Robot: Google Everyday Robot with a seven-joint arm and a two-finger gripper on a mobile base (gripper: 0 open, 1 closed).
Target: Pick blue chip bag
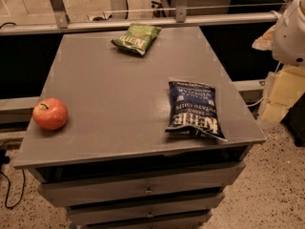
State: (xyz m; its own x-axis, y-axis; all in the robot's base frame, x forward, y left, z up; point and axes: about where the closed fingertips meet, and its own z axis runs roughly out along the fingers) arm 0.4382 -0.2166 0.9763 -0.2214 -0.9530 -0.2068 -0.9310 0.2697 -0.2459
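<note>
Grey-painted wood makes up the cabinet top (119, 94), with shallow drawers (143, 187) stacked below its front edge. The blue chip bag (194, 109) lies flat on the right side of the top, near the front right corner, its lower end close to the edge. Its printing is turned end for end, so it reads upside down: large white block letters spell "KETTLE", with smaller lines above that look like "POTATO CHIPS" and "VINEGAR", though the small type is hard to be sure of. Nothing touches the bag.

A smaller green chip bag (137, 37) lies near the back edge, well apart from the blue one; it carries the same "KETTLE" word in pale letters. A red apple (50, 113) sits at the far left edge, stem up.

The gripper (291, 32) shows as a white rounded body with yellowish fingers at the upper right border, off the cabinet and well apart from the blue chip bag; it is spread open, and it holds nothing visible.
</note>
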